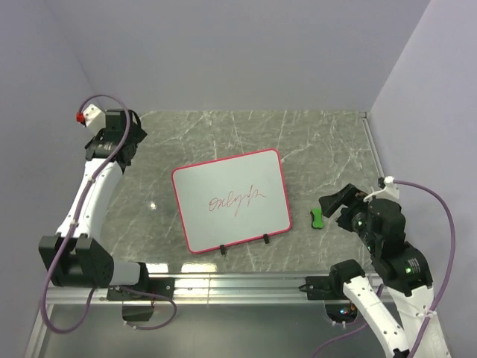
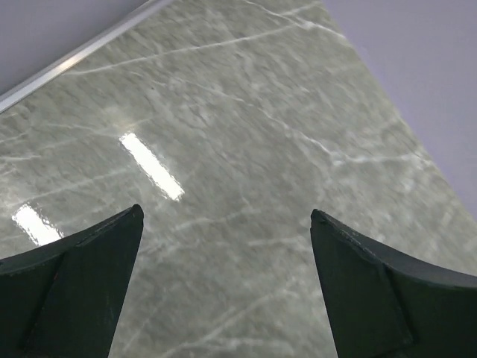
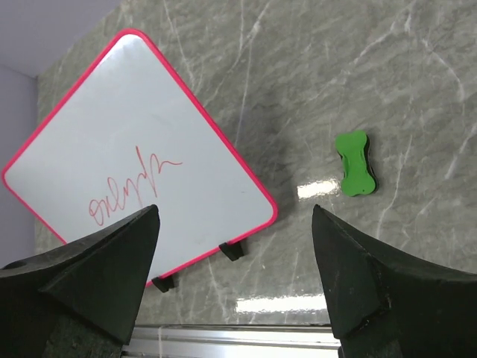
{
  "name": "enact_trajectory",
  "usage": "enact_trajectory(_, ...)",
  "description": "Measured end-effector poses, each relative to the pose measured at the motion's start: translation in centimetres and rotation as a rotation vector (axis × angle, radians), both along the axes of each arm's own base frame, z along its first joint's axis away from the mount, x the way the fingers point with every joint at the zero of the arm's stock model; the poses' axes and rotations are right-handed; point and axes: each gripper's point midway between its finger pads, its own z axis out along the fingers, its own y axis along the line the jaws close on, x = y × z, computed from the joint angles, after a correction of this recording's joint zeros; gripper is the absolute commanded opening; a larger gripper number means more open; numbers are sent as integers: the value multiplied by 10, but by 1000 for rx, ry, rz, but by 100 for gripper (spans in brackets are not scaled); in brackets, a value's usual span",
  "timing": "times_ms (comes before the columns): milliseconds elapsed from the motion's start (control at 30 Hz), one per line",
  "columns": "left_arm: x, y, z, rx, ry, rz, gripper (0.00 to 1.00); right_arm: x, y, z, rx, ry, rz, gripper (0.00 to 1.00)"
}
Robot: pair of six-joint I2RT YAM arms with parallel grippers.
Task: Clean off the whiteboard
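Note:
The whiteboard lies flat mid-table, pink-red frame, red scribble in its middle, two black clip feet on its near edge. It also shows in the right wrist view. A small green eraser lies on the table just right of the board, seen in the right wrist view too. My right gripper is open and empty, raised just right of the eraser; in its wrist view the jaws stand wide apart. My left gripper is open and empty at the far left, over bare table.
Purple walls close the table at the back and both sides. A metal rail runs along the near edge between the arm bases. The marble tabletop extends behind the board.

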Motion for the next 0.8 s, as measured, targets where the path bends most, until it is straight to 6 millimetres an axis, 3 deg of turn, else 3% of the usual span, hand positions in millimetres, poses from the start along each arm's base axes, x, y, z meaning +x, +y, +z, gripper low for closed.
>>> enact_trajectory(100,-7,-9,24,-28,-21,-48,99,3,-1,-2,-16,26,-3,89)
enact_trajectory(200,-5,-21,64,-50,-82,-122,99,3,1,9,-18,8,8,88)
enact_trajectory(267,-11,-27,78,-73,-123,-161,99,2,4,19,-11,-3,32,88)
enact_trajectory(333,-23,-35,73,-127,-142,-218,99,2,9,27,-5,2,60,87)
enact_trajectory(400,-39,-38,49,-187,-98,-255,99,4,14,29,-2,33,81,85)
enact_trajectory(600,-59,-77,-24,-366,73,-420,99,8,23,4,-13,198,107,83)
enact_trajectory(800,-64,-103,-13,-427,38,-565,96,14,22,-29,-59,374,85,82)
